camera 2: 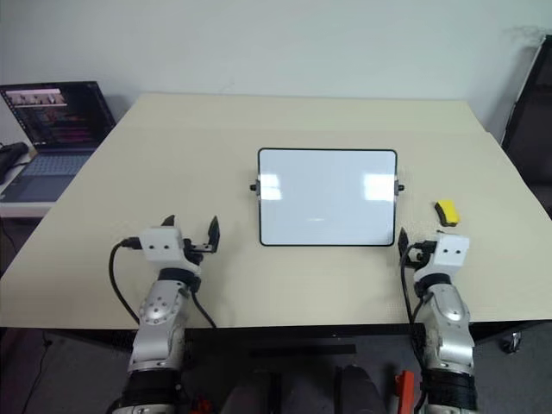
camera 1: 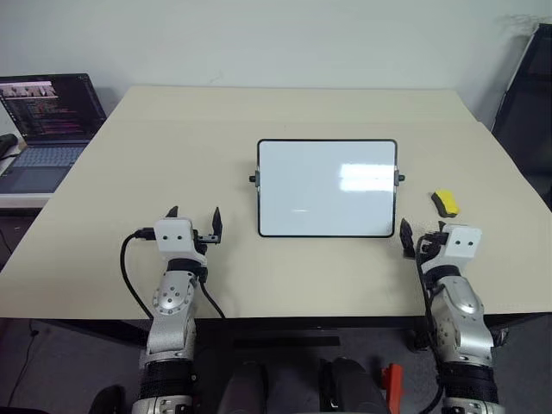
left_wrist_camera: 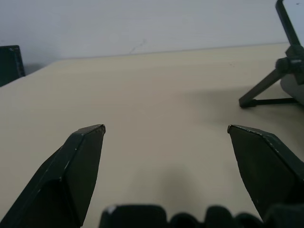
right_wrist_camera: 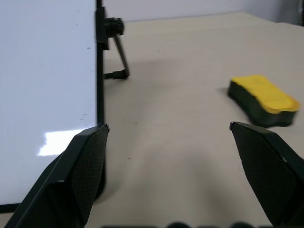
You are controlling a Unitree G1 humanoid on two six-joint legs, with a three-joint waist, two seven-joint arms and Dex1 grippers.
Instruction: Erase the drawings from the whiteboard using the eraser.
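A pale wall (camera 1: 285,39) backs a beige table (camera 1: 172,147) that carries all task items. A dark chair or frame (camera 1: 528,103) stands off the table's 2 o'clock corner.

The open laptop (camera 1: 47,129) sits on a separate surface at the table's 10 o'clock side, screen lit, well apart from the board.

The whiteboard (camera 1: 328,188) stands at table centre, propped on a folding leg (left_wrist_camera: 266,92) and tilted back, with black knobs on both short sides. Its white face shows window glare and a faint short mark near the middle; the drawings cannot be made out with certainty.

The left gripper (camera 1: 195,217) is at 8 o'clock from the whiteboard, near its lower corner but apart from it. Its two black fingers (left_wrist_camera: 71,171) stand wide apart with only bare table between them.

The right gripper (camera 1: 423,235) is at 4 o'clock from the whiteboard, just beside the board's lower right corner. Its fingers (right_wrist_camera: 80,175) are spread wide and grip nothing.

The eraser (camera 1: 445,202) lies flat on the table at 3 o'clock from the whiteboard, yellow side up, near the board's right edge but apart from it, and at 1 o'clock from the right gripper, untouched
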